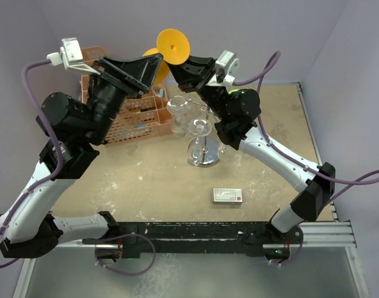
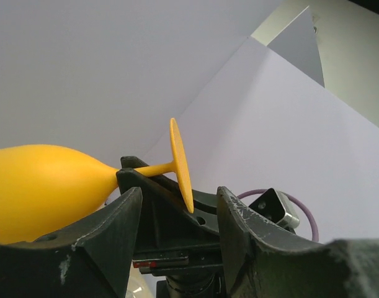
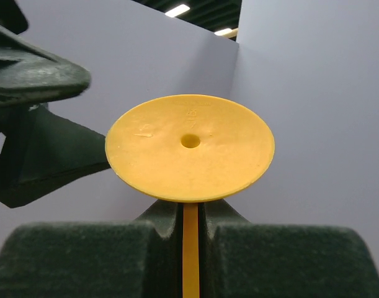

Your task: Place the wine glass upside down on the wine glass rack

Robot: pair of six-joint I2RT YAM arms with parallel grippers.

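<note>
- One wine glass (image 1: 172, 45), judged light, rigid plastic, was pinched by its stem in the right gripper (image 3: 190, 214), up beyond the wine glass rack (image 1: 204, 159).
- Left gripper (image 1: 153, 64) was partly open, empty.

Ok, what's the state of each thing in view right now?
Yellow wine glass: airborne, stem gripped.
Right end effector: shut on the stem.
Left end effector: open, holding nothing.
Wine glass rack: upright, clear glasses on it.
Orange basket: upright.
</note>
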